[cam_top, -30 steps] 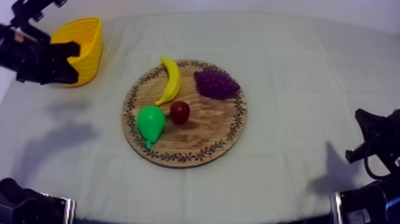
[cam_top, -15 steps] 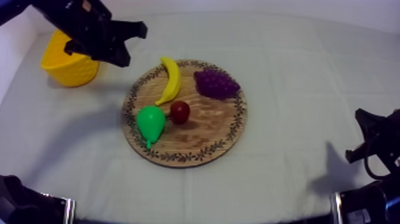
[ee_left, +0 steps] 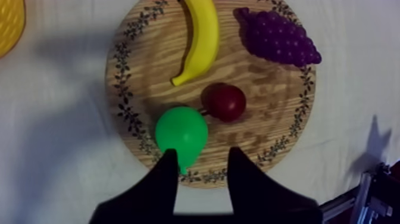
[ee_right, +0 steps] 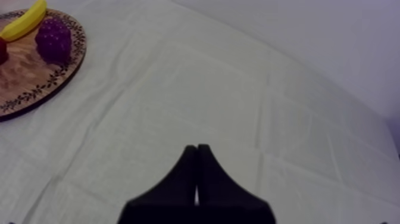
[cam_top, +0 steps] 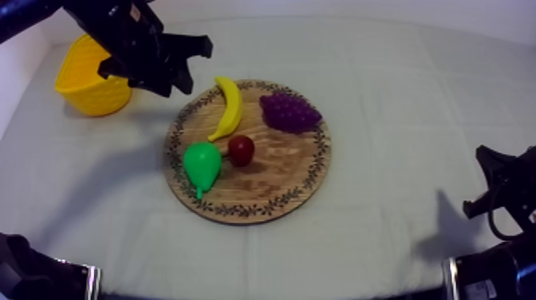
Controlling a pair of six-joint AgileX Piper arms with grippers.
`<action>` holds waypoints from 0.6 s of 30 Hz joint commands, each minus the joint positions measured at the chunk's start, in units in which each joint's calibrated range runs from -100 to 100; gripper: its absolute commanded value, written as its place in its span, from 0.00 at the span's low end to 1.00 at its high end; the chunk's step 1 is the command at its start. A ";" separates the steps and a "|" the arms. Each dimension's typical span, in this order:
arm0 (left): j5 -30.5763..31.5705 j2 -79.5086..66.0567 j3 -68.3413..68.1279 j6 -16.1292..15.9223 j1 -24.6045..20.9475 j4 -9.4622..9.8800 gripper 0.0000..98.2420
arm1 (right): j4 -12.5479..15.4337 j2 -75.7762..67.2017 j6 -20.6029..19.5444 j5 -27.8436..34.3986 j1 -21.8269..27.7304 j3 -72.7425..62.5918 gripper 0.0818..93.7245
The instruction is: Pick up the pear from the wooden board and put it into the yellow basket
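Reaching in from the upper left of the top view, our left gripper (cam_top: pixel 191 62) sits between the yellow basket (cam_top: pixel 86 89) and the round wooden board (cam_top: pixel 281 177), close to the upper end of the banana (cam_top: pixel 229 108). Its jaws are partly open with nothing between them; in the left wrist view, the narrow end of the pear (ee_left: pixel 181 131) shows beside one finger. The pear lies on the board near its left rim, just beside the small red fruit (cam_top: pixel 241 149), with the bunch of grapes (cam_top: pixel 290 112) opposite. Our right gripper (ee_right: pixel 196 149) rests over bare cloth beside the board, jaws pressed together on nothing.
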State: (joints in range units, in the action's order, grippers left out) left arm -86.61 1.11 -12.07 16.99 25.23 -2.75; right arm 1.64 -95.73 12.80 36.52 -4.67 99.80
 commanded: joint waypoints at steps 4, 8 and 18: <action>-0.03 -0.11 -0.96 0.14 0.06 -0.37 0.58 | -0.01 -0.03 0.02 0.02 0.00 -0.02 0.00; 0.52 -0.42 -1.93 0.08 -0.07 -0.89 0.71 | -0.01 -0.03 0.02 0.02 0.00 -0.02 0.00; 2.25 -1.20 -4.55 -0.22 0.21 -2.10 0.95 | -0.01 -0.03 0.02 0.02 0.00 -0.02 0.00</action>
State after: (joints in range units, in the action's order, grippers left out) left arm -84.54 -0.02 -16.34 16.66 25.42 -4.86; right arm 1.64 -95.73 12.80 36.52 -4.67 99.80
